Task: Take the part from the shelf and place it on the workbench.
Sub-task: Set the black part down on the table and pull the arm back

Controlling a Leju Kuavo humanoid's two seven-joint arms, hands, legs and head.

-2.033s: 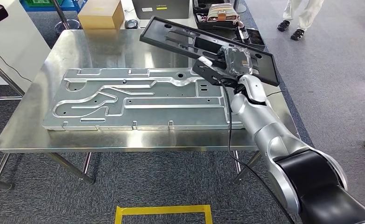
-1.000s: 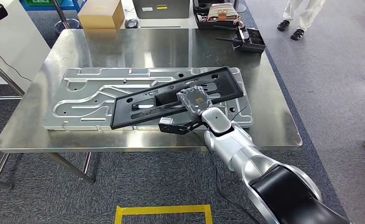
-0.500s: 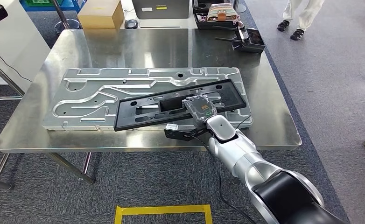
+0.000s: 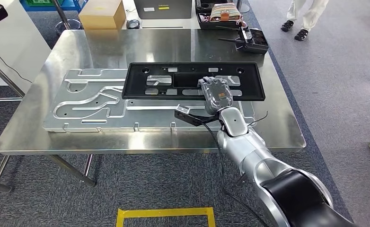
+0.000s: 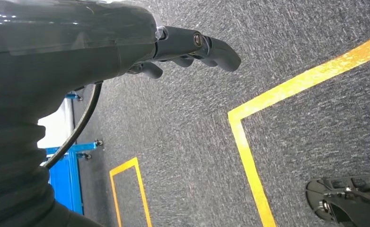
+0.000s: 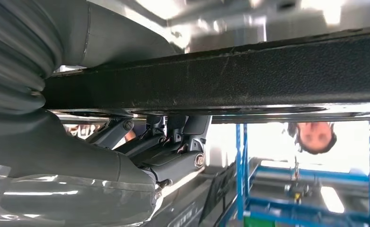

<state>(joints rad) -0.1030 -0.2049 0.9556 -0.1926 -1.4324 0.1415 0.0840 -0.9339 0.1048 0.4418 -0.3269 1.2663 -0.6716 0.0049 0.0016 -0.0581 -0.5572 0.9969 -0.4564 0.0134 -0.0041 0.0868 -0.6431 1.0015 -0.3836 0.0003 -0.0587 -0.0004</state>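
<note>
Right hand [image 4: 216, 94] grips the part [image 4: 192, 81] at its near edge, long axis running sideways across the hand, above the tabletop [image 4: 277, 127]; left hand [image 5: 192, 45] is empty.

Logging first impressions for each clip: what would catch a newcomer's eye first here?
The long black plastic frame held above the far right part of the big machined aluminium plate on the steel workbench, with the right hand gripping its near edge. On the table's far right corner sits a black remote controller.
</note>
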